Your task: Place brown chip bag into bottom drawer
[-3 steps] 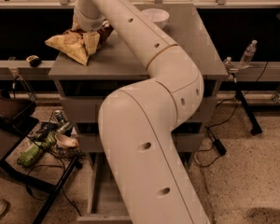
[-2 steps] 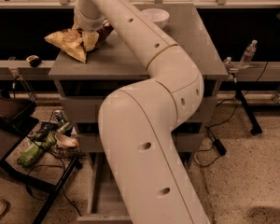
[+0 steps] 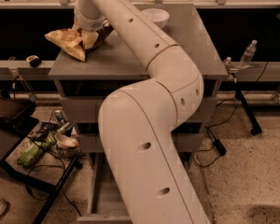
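Gripper (image 3: 89,31) at brown chip bag (image 3: 67,42), cab. top (image 3: 130,62) — grip state: can't tell

Odds and ends in view
White bowl (image 3: 154,17) at twelve o'clock, water bottle (image 3: 248,53) at two, green packet (image 3: 30,155) at eight.

Finish as noted: brown chip bag (image 3: 71,40) crinkly, faintly glossy; cabinet top (image 3: 102,62) and bottom drawer (image 3: 99,190) matt grey metal; arm shell (image 3: 144,139) smooth cream plastic. The gripper (image 3: 90,31) is located at the bag.

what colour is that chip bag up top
The chip bag is yellow-tan with a dark brown part, clearest in the camera view. The tool is right at it.
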### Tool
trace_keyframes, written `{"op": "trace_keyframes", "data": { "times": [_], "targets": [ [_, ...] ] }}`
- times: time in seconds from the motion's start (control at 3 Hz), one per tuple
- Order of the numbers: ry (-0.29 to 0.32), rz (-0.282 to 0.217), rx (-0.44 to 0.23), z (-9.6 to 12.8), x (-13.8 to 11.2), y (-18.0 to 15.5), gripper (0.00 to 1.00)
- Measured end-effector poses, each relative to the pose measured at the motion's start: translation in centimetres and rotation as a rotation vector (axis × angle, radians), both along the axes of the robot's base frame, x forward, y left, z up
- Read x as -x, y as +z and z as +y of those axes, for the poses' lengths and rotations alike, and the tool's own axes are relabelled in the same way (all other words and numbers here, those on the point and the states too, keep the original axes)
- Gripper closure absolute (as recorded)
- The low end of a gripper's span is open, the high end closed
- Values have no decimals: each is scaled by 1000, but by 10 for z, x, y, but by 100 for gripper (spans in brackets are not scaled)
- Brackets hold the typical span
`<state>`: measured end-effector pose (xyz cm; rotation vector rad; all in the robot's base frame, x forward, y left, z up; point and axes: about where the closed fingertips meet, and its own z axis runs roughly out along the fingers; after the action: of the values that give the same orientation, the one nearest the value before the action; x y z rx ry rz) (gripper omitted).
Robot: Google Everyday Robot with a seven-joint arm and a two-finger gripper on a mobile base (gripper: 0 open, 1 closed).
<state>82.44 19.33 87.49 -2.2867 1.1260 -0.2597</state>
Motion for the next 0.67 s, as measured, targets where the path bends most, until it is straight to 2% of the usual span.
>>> {"op": "trace_keyframes", "data": {
  "times": [0.33, 0.67],
  "targets": [
    [-1, -11, 13, -5, 1, 7, 100],
    [-24, -59, 43, -31, 9, 43, 100]
  ]
}}
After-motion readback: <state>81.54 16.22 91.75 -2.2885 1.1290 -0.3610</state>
